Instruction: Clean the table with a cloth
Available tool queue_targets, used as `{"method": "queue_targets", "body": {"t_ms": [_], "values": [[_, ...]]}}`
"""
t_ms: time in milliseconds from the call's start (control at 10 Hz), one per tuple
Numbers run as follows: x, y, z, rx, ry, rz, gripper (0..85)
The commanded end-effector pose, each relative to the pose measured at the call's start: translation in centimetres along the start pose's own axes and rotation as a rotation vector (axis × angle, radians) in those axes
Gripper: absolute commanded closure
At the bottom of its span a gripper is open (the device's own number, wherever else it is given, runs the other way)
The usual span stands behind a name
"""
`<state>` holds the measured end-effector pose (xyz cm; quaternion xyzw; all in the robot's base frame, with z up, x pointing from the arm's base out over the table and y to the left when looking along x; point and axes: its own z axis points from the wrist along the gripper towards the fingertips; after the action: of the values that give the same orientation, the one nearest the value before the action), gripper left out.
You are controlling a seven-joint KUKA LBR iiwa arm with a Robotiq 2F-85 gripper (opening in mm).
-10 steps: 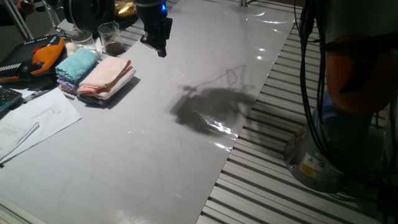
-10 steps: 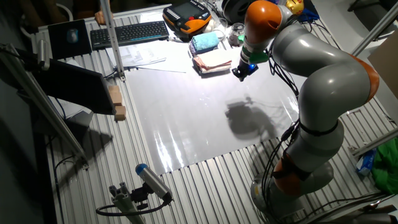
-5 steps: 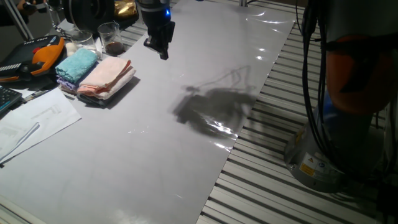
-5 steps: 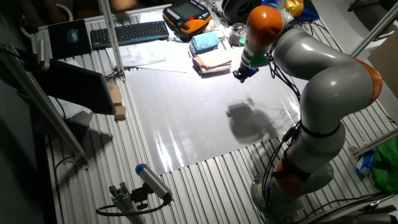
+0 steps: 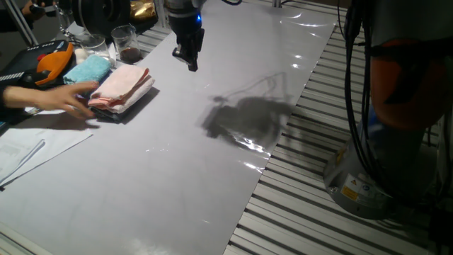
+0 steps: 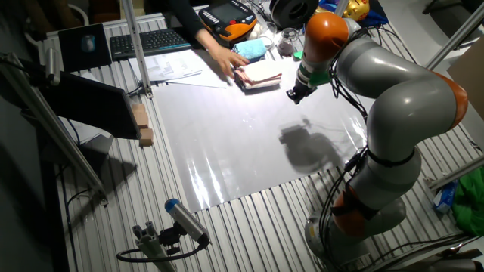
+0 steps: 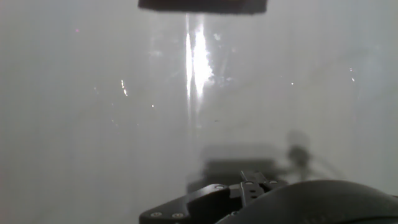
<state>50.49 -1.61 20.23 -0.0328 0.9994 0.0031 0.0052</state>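
The cloth [image 5: 124, 85] is a folded pink and peach towel at the table's far left, also seen as the cloth [image 6: 262, 72] in the other fixed view. My gripper [image 5: 191, 62] hangs well above the glossy grey-white table [image 5: 177, 177], to the right of the cloth and apart from it. It is shut, and nothing is between its fingers. In the other fixed view the gripper [image 6: 292, 94] sits right of the towel pile. The hand view shows only bare table [image 7: 93, 124] with a dark fingertip [image 7: 202, 5] at the top edge.
A person's hand [image 5: 71, 97] reaches onto the towel pile from the left. A teal towel [image 5: 89, 71] lies beside the cloth and a dark cloth [image 5: 106, 113] under it. Glasses [image 5: 126, 44], an orange pendant [image 5: 49, 60] and papers [image 5: 35, 142] crowd the left. Slatted grating [image 5: 318, 205] borders the right.
My gripper has drifted a little to the right, away from the towels. A person's hand has come in from the left and now rests on the towel pile.
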Motion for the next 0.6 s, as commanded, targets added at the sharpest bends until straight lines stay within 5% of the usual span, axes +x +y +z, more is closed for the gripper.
{"method": "queue_targets", "body": {"t_ms": [0,500], "values": [[-0.2,0.0,0.4,-0.01,-0.025,-0.022,85.0],[-1.4,0.9,0.6,-0.004,-0.035,-0.082,85.0]]}}
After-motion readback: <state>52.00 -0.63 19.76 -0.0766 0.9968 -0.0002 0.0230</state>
